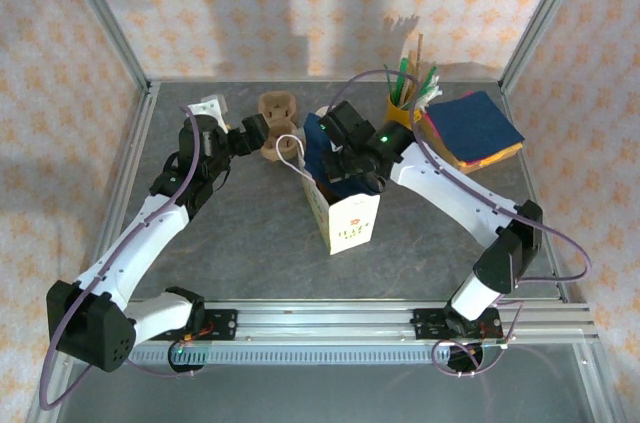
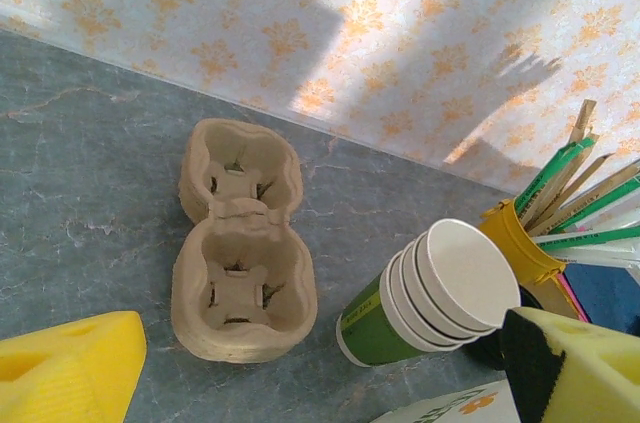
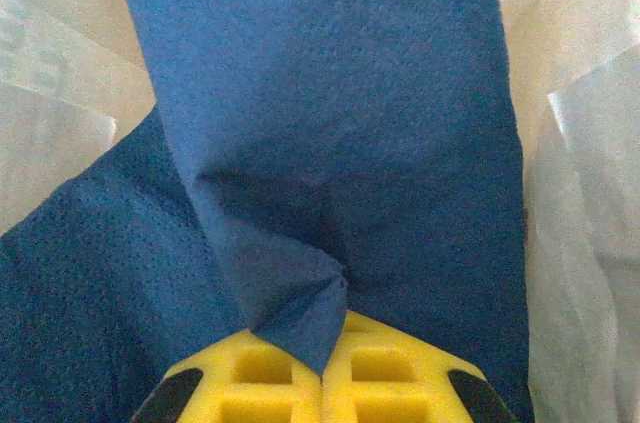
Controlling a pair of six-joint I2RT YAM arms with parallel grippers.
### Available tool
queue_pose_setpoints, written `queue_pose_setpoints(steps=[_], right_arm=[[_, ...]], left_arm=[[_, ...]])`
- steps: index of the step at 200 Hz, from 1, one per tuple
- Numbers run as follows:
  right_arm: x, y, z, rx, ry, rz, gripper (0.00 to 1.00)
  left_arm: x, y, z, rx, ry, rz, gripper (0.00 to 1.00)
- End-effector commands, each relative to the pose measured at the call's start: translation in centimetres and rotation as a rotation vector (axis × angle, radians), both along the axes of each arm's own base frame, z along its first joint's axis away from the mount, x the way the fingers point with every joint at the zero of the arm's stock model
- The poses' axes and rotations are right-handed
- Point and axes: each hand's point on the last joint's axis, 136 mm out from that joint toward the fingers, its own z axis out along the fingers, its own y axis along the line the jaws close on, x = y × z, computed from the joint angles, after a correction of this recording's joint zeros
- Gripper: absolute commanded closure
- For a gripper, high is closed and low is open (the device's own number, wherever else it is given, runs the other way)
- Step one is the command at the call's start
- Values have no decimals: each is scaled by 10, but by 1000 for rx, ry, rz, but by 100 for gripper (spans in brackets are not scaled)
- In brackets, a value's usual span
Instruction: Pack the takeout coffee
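Grey marbled tabletop [image 1: 250, 253]: overhead, the right gripper [image 1: 345, 158] reaches into a white paper bag [image 1: 352, 218]; its wrist view shows jaws clamped on a blue napkin [image 3: 320, 93]. Left gripper [image 1: 255, 131] gapes wide near a pulp cup carrier [image 2: 240, 243]. Where the takeout coffee sits, I cannot tell

Illegible print on paper bag [image 1: 352, 218]

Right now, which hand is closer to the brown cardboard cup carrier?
Left. The left hand is open well above the table, short of the cup carrier. The right hand is farther right, at the white paper bag, shut on a blue napkin.
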Motion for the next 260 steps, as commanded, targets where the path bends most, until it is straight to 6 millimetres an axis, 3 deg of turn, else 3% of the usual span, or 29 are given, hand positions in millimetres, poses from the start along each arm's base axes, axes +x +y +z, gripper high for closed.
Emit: queue_pose_setpoints(steps=[1,116,149,208,260], right_arm=[[0,-4,0,-52,-4,8,100],[-1,-6,-22,-99,43,4,96],[1,2,0,-40,14,10,79],[6,11,59,92,-83,10,63],[10,12,69,120,-109,-14,61]], left_arm=[[2,6,0,2,-9,17,7],[6,3,1,-10,-13,12,7],[5,4,0,-9,-11,14,7],[3,5,-1,-4,-6,19,7],[0,8,2,3,-12,28,7]])
